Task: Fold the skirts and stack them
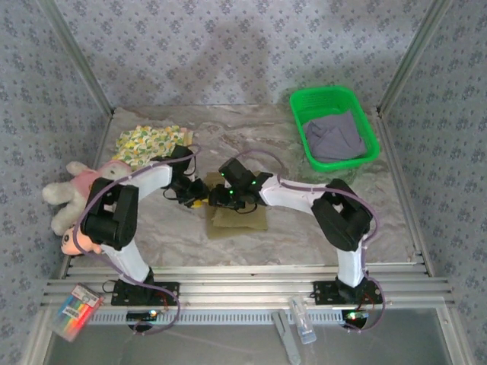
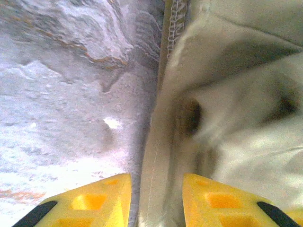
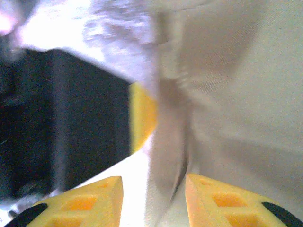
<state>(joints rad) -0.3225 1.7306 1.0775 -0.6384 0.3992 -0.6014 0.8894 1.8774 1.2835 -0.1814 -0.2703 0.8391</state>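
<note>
On the marbled grey tabletop [image 1: 297, 237], the left gripper [image 2: 155, 189] stands with jaws parted astride the stitched edge of the plain olive-khaki cloth skirt [image 1: 239, 218], whose bulk lies right of them, while the right gripper [image 3: 154, 183], likewise unclenched, straddles a raised fold of it.

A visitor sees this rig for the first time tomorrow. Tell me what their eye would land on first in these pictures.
First, the left hand and right hand meeting at the centre, each straddling an edge of the plain olive-khaki cloth skirt. Next, the bright green plastic basket at the far right, holding a lavender-purple cloth skirt. Then the pink plush toy lying at the left edge.
</note>
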